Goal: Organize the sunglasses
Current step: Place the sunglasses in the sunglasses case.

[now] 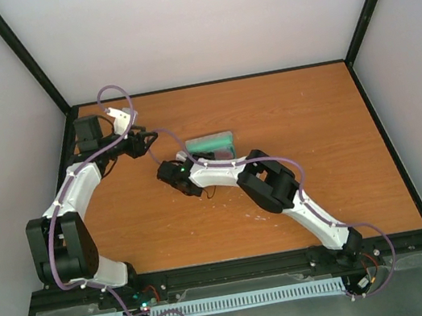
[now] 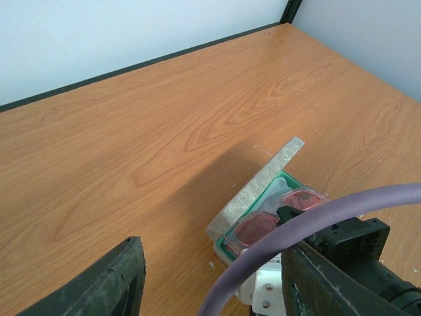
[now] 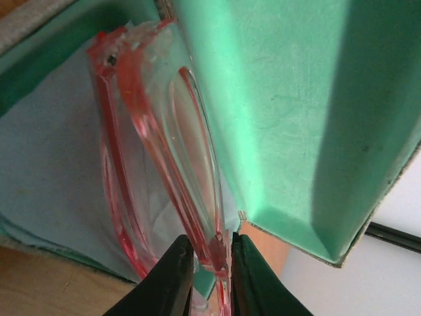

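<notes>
The grey case [image 1: 212, 141] with teal lining lies open mid-table, its lid [image 2: 263, 181] standing up. The red translucent sunglasses [image 2: 263, 224] lie folded inside it on the light blue cloth [image 2: 279, 191]. In the right wrist view the sunglasses [image 3: 151, 131] rest on the cloth [image 3: 52, 145] next to the teal lining [image 3: 276, 99]. My right gripper [image 3: 212, 263] is shut on the near end of the frame; from above it [image 1: 191, 158] is at the case's left end. My left gripper [image 2: 210, 289] is open and empty, left of the case [image 1: 143, 141].
The wooden table [image 1: 309, 157] has black rails along its edges and white walls behind. A purple cable [image 2: 316, 217] crosses the left wrist view in front of the case. The right arm's elbow [image 1: 268, 180] stands near the case.
</notes>
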You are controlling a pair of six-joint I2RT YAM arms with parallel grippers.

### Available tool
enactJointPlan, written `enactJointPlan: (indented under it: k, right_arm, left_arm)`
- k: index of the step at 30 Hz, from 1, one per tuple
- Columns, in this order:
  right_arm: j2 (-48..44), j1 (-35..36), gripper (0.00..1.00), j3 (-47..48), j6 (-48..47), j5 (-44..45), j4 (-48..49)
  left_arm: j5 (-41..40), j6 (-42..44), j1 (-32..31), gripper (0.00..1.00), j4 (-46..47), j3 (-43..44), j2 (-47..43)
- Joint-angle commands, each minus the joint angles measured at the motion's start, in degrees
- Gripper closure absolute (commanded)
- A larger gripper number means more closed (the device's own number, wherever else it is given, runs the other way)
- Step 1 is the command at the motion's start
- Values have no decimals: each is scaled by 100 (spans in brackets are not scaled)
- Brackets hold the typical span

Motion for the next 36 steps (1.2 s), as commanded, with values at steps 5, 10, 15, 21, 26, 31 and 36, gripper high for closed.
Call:
enactJointPlan:
  k: [5,10,15,21,26,31,36]
  right_arm:
    - [57,-58,54,64,191,69,-233]
    - [-279,-74,50,27,341,96,-382]
    - [-531,-110,51,87,800,-206,-829]
    - [-1051,-174,51,146,1340,-938,-1131]
    - [-1471,-365,56,55,1781,-1555,-1222]
    - [-2475,-705,68,-980,2285,-2484,-726]
    - [-3601,-1263,75,-2499,2684,-3589,132]
  left_arm:
    - [41,-6,57,43,206,94,-37]
    - [66,18,57,43,190,123,17]
    - [59,79,57,43,197,151,10]
    - [80,49,57,44,223,92,-28]
    - [77,37,57,44,241,74,-82]
    - [61,13,57,44,241,39,-128]
    - [41,-22,59,46,379,-8,-146]
